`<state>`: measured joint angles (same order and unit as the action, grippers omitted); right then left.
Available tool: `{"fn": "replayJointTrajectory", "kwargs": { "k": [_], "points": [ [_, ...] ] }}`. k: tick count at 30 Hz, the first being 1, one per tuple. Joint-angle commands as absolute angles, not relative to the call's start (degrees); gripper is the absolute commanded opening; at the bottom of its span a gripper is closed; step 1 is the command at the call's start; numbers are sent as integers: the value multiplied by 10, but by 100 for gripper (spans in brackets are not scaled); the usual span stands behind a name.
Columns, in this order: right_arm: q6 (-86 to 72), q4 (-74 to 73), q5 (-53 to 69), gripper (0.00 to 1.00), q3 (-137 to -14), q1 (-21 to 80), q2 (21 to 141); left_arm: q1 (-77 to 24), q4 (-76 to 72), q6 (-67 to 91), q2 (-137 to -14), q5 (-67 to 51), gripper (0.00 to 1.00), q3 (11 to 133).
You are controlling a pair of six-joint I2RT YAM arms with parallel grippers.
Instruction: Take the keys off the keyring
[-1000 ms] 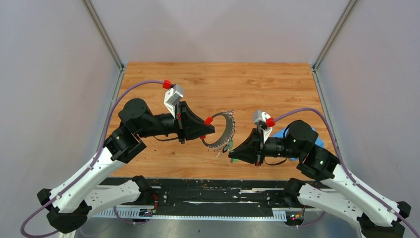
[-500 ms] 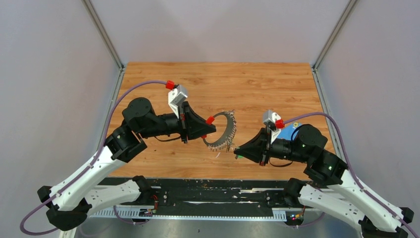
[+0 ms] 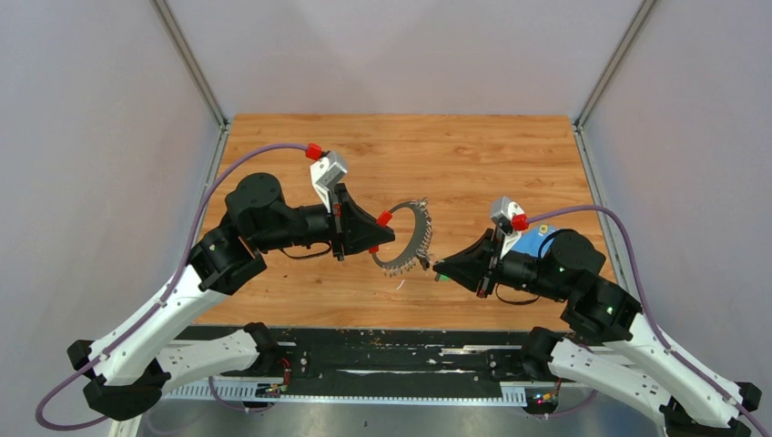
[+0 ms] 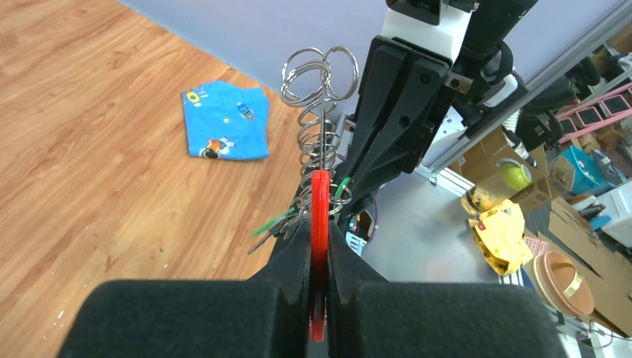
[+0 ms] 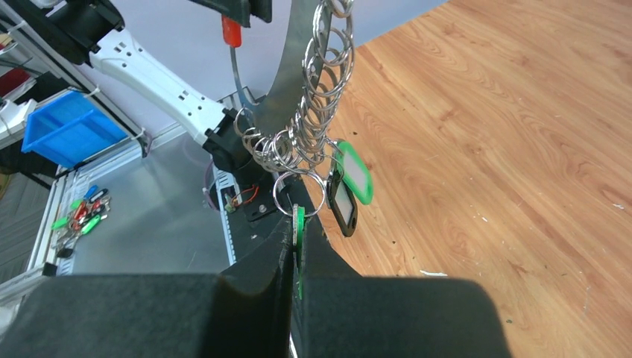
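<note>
Where the two arms meet over the wooden surface (image 3: 473,164), the keyring (image 3: 421,238) hangs in the air, clear of the wood. The left jaws are closed tight on its red sleeve (image 4: 320,209), with no gap showing beside it. The right jaws are nearly shut, pinching a flat green key (image 5: 299,224) at the ring's lower end.

Handling, as a judgement:
- The ring looks like a wide, flat, stiff crescent plate. It is light and bare metal, so probably slick. The sleeve is the sensible hold and it is already taken.
- The toothed rim is really a row of small split rings (image 5: 317,119) attached along the plate's outer edge. These should not slide along it but may tangle and snag.
- The keys (image 5: 350,190) are tiny, light and free-swinging. A flat pinch across the head suits them.

What each view shows:
- The top view gives the layout: ring between the two arms, and a blue cloth (image 3: 528,241) half hidden behind the right arm. It shows no keys clearly, apart from a green speck at the right jaws.
- The left wrist view shows the sleeve grip edge-on and the cloth (image 4: 226,121) lying flat. The keys are only slivers there.
- The right wrist view alone separates the hanging pieces: a green-rimmed tag (image 5: 356,177) and a dark-rimmed pale one (image 5: 343,205) dangling just beside the pinched key.
</note>
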<state>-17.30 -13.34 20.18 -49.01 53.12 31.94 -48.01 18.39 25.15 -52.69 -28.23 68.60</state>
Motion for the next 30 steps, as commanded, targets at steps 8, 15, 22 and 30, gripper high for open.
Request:
{"fn": "replayJointTrajectory", "kwargs": {
  "k": [8,15,22,30],
  "points": [
    [-179,-153,120,1,-488,540,311,-480,157,267,-498,-281,0,699],
    [-188,-154,85,1,-492,539,309,-480,186,276,-504,-242,0,710],
    [-191,-149,197,1,-519,539,349,-480,315,306,-575,-131,0,766],
    [-184,-157,253,1,-537,540,361,-470,333,315,-616,-142,0,777]
  ]
}}
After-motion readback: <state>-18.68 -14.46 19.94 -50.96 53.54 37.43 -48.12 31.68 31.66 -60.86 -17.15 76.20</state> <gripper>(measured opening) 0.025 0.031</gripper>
